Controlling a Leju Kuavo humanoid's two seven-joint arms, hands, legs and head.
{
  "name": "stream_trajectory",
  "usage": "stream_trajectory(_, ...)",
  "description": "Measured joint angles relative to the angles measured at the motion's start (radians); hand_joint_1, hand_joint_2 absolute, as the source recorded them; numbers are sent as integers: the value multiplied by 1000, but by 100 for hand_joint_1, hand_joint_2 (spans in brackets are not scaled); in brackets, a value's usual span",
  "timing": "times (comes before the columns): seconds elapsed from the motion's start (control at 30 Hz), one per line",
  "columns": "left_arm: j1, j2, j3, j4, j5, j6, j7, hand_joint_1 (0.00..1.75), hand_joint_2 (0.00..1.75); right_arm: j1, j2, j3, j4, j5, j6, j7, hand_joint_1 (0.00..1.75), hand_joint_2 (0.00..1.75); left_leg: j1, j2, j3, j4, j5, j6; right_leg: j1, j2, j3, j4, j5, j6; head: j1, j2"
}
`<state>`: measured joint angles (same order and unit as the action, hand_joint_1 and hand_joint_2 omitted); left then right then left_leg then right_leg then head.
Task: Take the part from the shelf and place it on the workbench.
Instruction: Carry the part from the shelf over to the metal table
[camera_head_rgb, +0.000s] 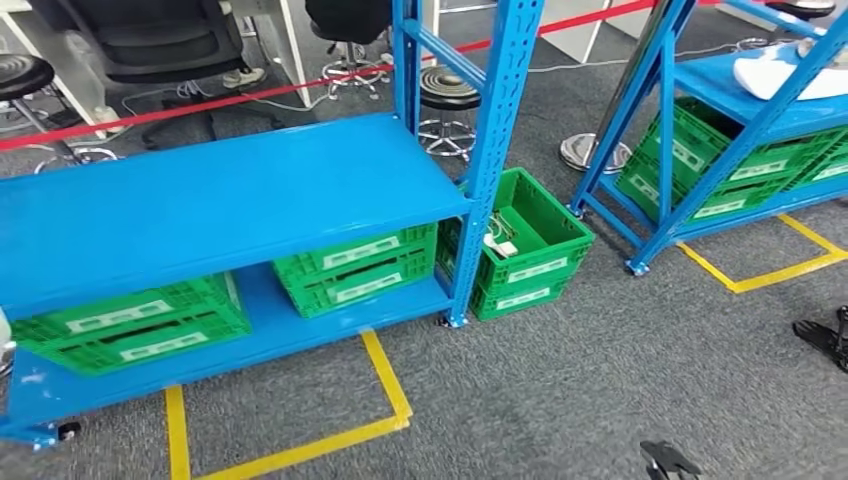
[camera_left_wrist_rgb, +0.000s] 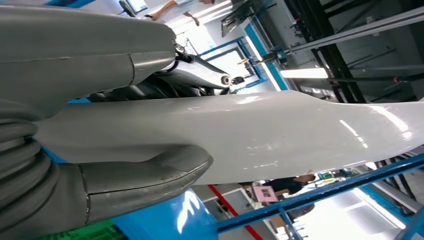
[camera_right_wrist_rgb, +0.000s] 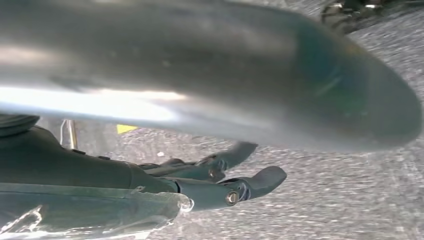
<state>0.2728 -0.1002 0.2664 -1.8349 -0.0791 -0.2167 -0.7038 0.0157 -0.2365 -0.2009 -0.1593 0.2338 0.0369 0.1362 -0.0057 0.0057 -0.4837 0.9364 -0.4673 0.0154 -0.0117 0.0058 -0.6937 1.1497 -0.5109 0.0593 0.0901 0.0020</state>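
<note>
Part (camera_left_wrist_rgb: 260, 135) sat gripped in left hand (camera_left_wrist_rgb: 100, 125); right hand (camera_right_wrist_rgb: 220, 182) hung unclenched, fingers apart. You needed steady carry, clearing shelf (camera_head_rgb: 200, 200) posts.

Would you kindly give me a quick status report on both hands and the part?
Left hand grips the glossy white curved part. Right hand hangs over grey carpet, fingers apart, holding nothing. No workbench seen; blue metal shelf ahead.

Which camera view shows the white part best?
The left wrist view: the white part spans the picture, gripped by the left hand. The head view does not clearly show this part; the right wrist view shows blurred hand and floor.
</note>
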Motion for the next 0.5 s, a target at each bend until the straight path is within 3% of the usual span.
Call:
stream_trajectory(0.03,0,0,0,1,-1,0,0,175,175,0,0,0,0,0,0,0,0,0,-1,0,-15,1,12,1,0,0,-10,67,-38,2,1,0)
stream_trajectory(0.07,0,0,-1,2,-2,0,0,175,175,-1,0,0,0,0,0,0,0,0,-2,0,-30,1,25,1,0,0,-12,117,-49,3,1,0)
stream_trajectory(0.1,0,0,-2,4,-3,0,0,175,175,-1,0,0,0,0,-1,0,0,0,-4,1,-46,2,37,1,0,0,0,140,-36,3,1,0)
stream_trajectory(0.13,0,0,-3,5,-4,0,0,175,175,-1,0,0,0,0,-2,0,0,0,-5,1,-61,3,50,-1,0,0,30,127,-8,1,1,0)
stream_trajectory(0.17,0,0,-4,5,-5,1,0,175,175,-2,0,-1,0,0,-3,0,0,0,-6,0,-75,4,61,-3,1,0,77,78,20,-2,1,0)
stream_trajectory(0.2,0,0,-6,6,-6,3,0,175,175,-3,0,-1,-1,0,-4,0,0,0,-7,0,-86,6,71,-6,1,0,137,3,29,-5,2,0)
stream_trajectory(0.27,-1,0,-8,6,-7,7,0,175,175,-8,-1,-3,-2,0,-4,-1,0,0,-10,1,-99,12,88,-15,4,1,238,-145,7,-10,2,0)
stream_trajectory(0.3,-1,0,-9,6,-6,8,0,175,175,-10,-2,-5,-2,0,-4,-2,0,0,-11,2,-103,14,95,-20,6,2,260,-184,-7,-13,3,0)
stream_trajectory(0.37,0,-1,-12,6,-6,11,0,175,175,-11,-2,-7,-2,0,-4,-2,0,0,-9,2,-110,17,106,-31,7,1,249,-193,-1,-25,2,0)
stream_trajectory(0.4,2,-1,-12,6,-5,12,0,175,175,-10,-2,-7,-2,0,-3,-2,0,0,-8,0,-118,25,92,-38,6,-1,238,-191,8,-33,1,0)
stream_trajectory(0.43,4,0,-13,6,-5,13,0,175,175,-10,-2,-7,-2,-1,-1,-2,0,0,-7,-1,-128,48,58,-44,4,-3,226,-192,19,-41,0,0)
stream_trajectory(0.5,5,0,-12,6,-5,13,0,175,175,-10,-2,-8,-2,-1,2,-3,0,0,-3,-2,-158,146,-52,-56,3,-5,198,-192,44,-49,-3,0)
